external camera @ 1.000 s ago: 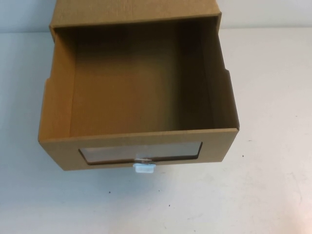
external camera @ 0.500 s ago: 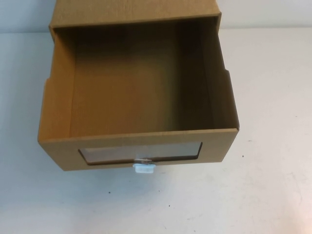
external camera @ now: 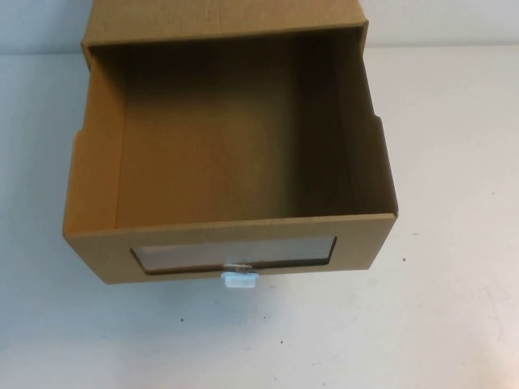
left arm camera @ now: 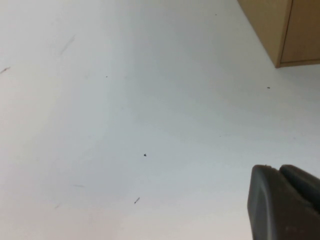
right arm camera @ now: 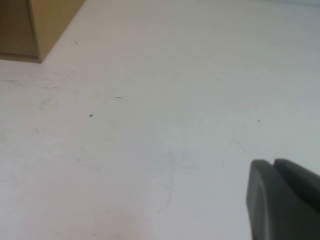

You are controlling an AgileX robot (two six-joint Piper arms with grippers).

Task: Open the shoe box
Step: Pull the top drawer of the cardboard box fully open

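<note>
Both over table [left arm camera: 125, 100] — left gripper [left arm camera: 280, 172], right gripper [right arm camera: 274, 165] (closed), box [external camera: 235, 231] open

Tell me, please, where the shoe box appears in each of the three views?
High view: the shoe box fills the centre, open; no hand shows.
Left wrist view: only a shoe box corner, at the frame's edge, apart from the shut left hand.
Right wrist view: likewise one corner, apart from the shut right hand.
Shared landmark: the white table.
</note>
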